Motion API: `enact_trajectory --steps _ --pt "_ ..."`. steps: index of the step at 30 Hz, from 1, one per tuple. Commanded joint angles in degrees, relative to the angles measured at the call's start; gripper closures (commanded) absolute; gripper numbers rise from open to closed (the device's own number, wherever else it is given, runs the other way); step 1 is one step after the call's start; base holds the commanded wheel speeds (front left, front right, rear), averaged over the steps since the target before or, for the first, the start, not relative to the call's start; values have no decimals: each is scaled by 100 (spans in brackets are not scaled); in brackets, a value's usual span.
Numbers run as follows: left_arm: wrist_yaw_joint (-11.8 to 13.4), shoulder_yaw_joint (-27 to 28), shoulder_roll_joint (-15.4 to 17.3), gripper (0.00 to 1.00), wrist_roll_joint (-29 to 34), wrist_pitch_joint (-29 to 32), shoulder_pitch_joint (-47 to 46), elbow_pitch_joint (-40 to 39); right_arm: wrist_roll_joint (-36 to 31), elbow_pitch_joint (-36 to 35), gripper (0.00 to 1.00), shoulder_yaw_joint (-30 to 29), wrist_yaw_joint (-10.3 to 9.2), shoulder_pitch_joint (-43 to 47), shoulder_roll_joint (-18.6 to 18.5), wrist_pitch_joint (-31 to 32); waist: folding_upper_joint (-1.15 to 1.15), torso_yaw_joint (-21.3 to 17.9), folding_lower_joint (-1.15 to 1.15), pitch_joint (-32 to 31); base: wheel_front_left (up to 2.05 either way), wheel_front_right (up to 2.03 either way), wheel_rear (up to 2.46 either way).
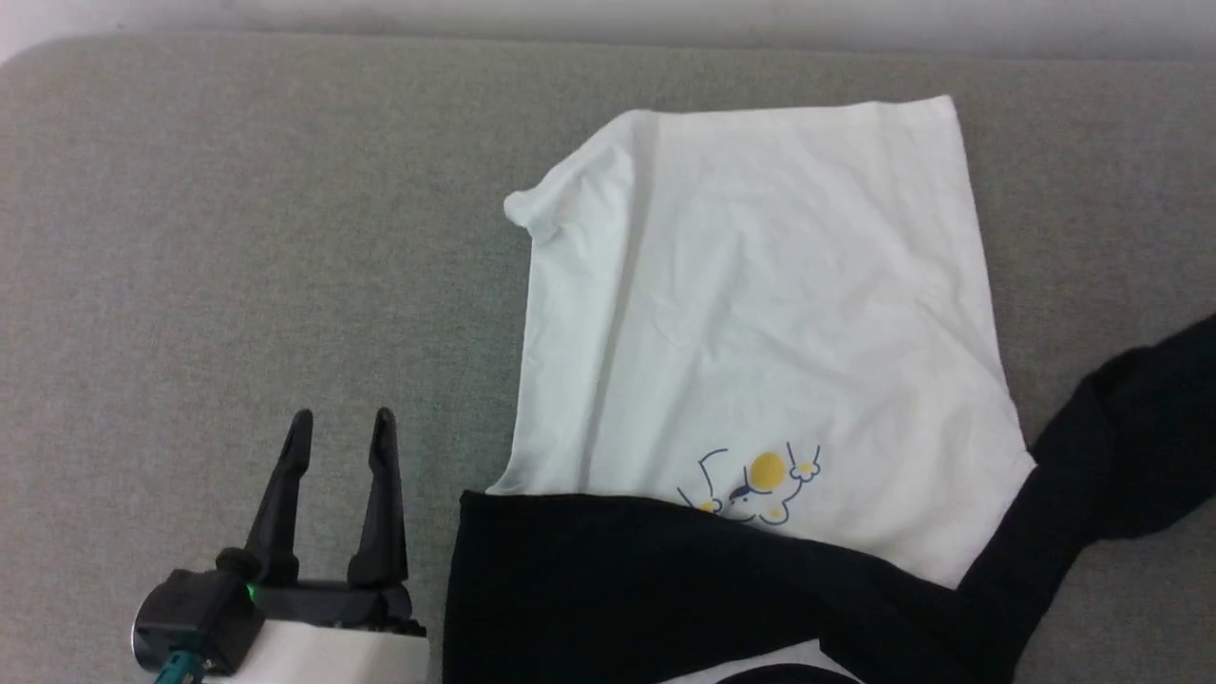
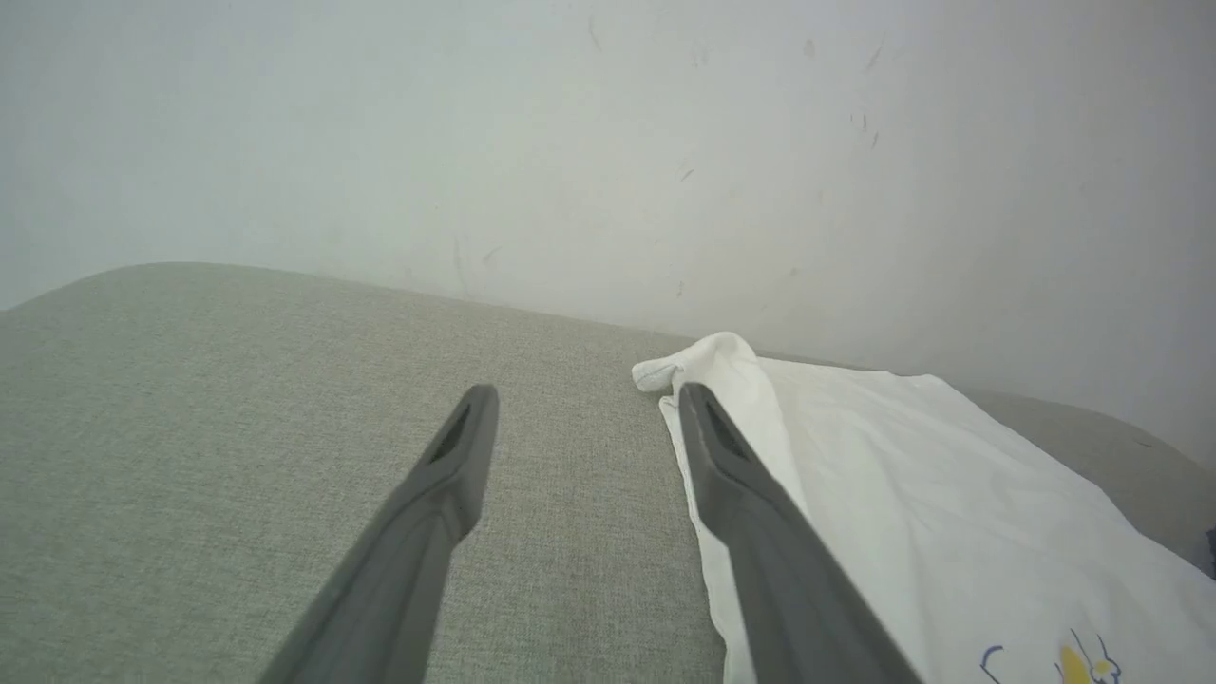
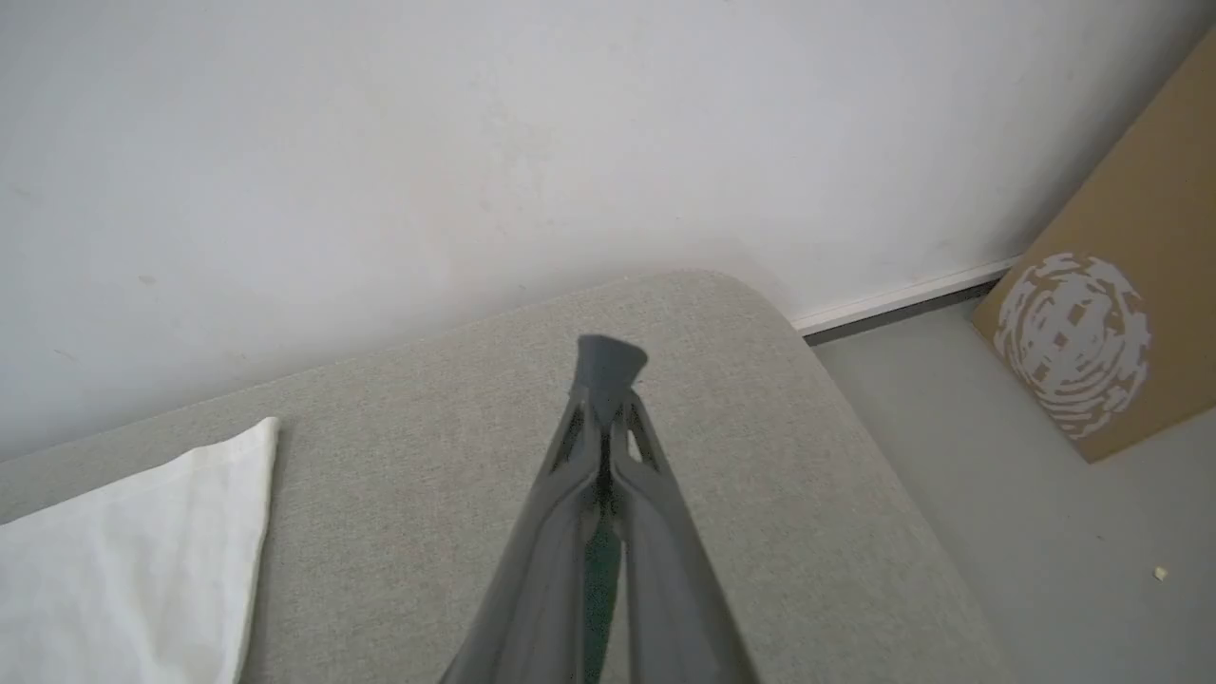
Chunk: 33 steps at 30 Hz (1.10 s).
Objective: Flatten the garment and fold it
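Pointing forward with fingers spread and empty, left gripper (image 1: 344,418) sits over grey cushion (image 1: 190,237), just beside the raglan shirt (image 1: 760,285) on its left edge. Right gripper (image 3: 608,356) pressed together, a black sleeve between the tips, above bare cushion right of the white hem corner. Shirt lies mostly flat, hem far; one black sleeve (image 1: 617,570) folded across the near end.

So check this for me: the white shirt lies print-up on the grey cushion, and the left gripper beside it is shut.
Wrong on one point: the left gripper is open, its jaws standing well apart. The head view shows it. The garment does lie print-up on the grey cushion, with that gripper beside it.
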Motion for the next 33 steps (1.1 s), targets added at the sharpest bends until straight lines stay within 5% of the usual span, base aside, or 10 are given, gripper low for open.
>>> enact_trajectory --steps 1,10,15,33 --pt "-17 39 7 0 42 -27 114 -12 53 -16 100 -179 -4 302 -46 -87 0 -260 2 -708 0 0 0" --pt "37 110 54 0 26 -2 553 -87 42 -7 100 -1280 -4 1666 -120 -510 0 -326 2 -1140 0 0 0" --pt "83 131 90 0 11 79 705 -137 134 -145 100 -1425 -4 2028 -135 -664 0 -302 2 -1368 0 0 0" --pt "314 168 216 0 142 190 1064 -378 922 -2379 100 1232 -4 2408 382 -431 0 -213 2 -1683 0 0 0"
